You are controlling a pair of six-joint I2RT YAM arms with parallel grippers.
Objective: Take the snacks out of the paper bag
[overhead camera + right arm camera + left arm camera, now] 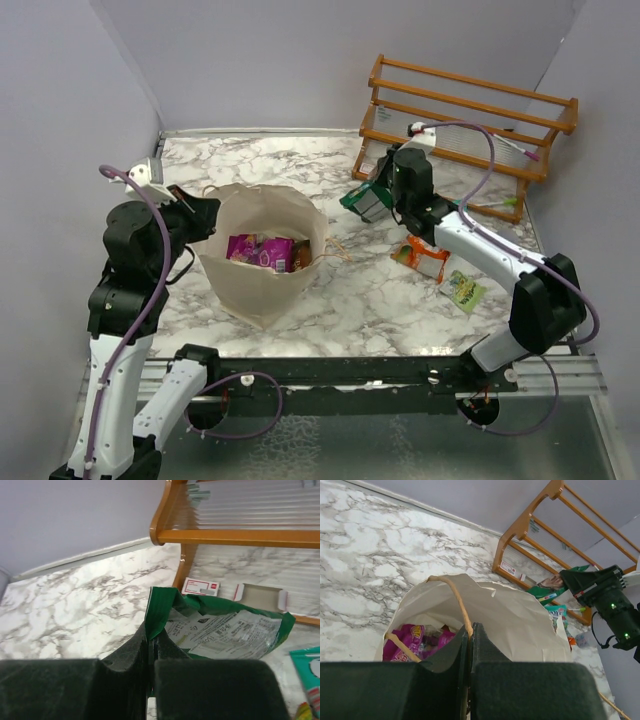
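Observation:
The cream paper bag (pixel 262 272) stands open on the marble table, left of centre. Magenta snacks (pixel 258 250) and a darker one (pixel 303 256) lie inside it. My left gripper (pixel 207 212) is shut on the bag's brown cord handle (pixel 460 605) at the left rim. My right gripper (pixel 383 196) is shut on the edge of a green bag (pixel 225 627) of snacks, held above the table near the rack. An orange packet (pixel 422 257) and a light-green packet (pixel 463 290) lie on the table to the right.
An orange wooden rack (pixel 470 120) stands at the back right, with small boxes (pixel 200 586) under it. Grey walls close in the table on the left, back and right. A teal packet (pixel 310 670) lies below the green bag.

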